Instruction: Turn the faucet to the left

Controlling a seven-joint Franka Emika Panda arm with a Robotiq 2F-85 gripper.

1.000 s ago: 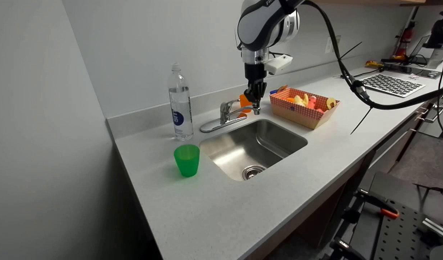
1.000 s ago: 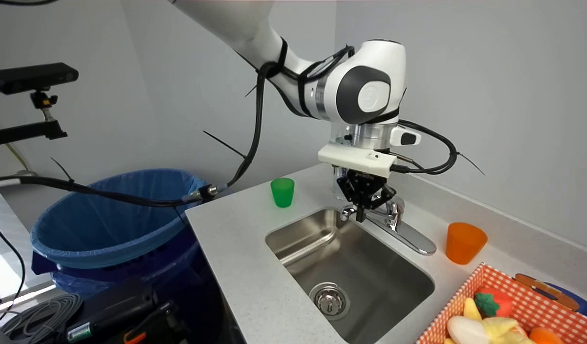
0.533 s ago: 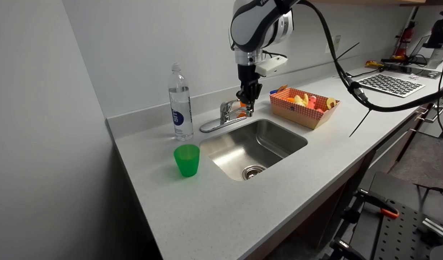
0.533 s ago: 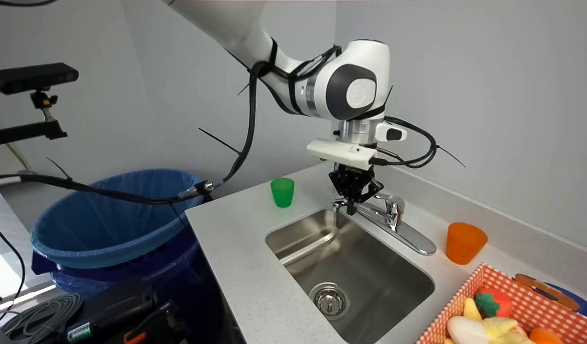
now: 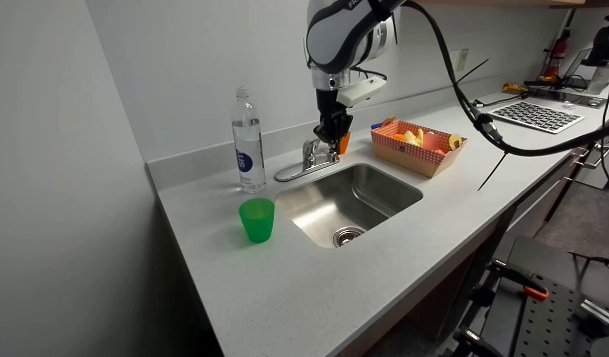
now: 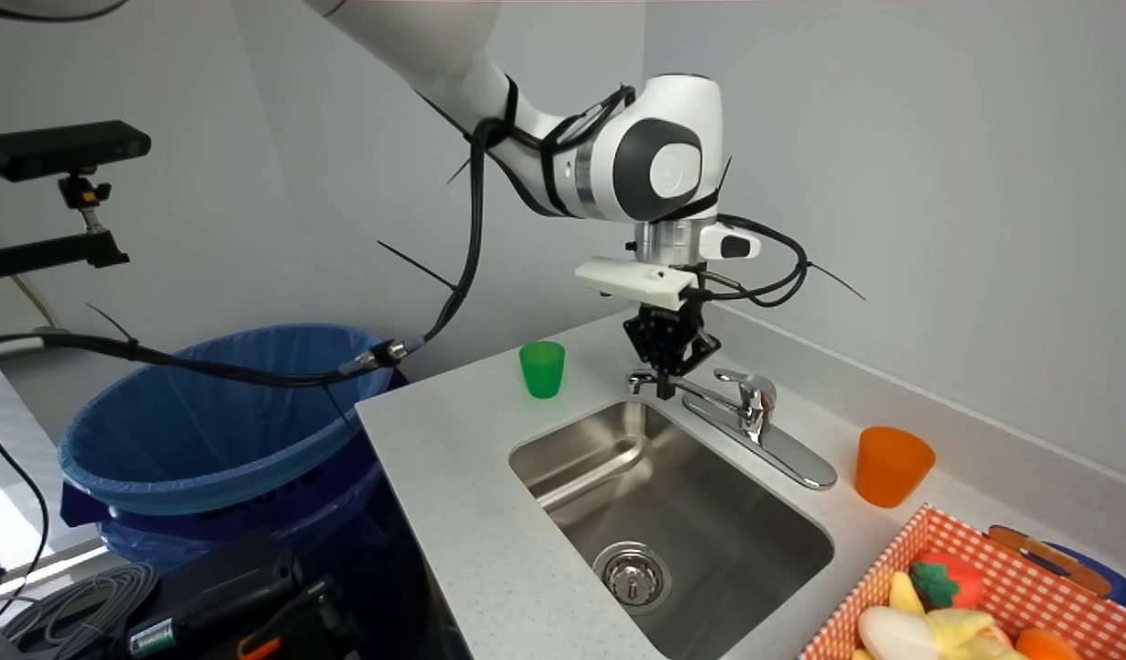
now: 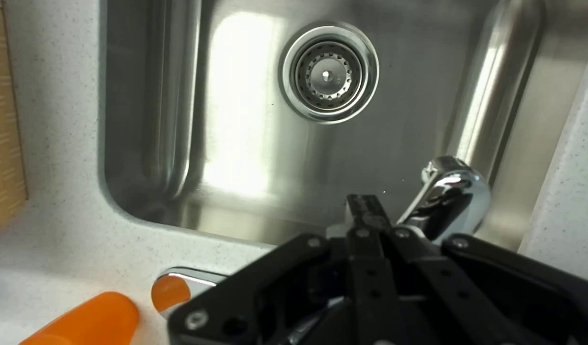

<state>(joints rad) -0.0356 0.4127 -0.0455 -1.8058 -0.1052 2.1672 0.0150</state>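
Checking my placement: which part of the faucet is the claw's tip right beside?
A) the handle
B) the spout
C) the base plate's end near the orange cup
B: the wrist view shows the tip of the claw right next to the chrome spout, while in an exterior view the handle stands clear of it.

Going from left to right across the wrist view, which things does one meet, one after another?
Tan wall of the basket, orange cup, visible end of the faucet's base plate, sink drain, faucet's spout tip.
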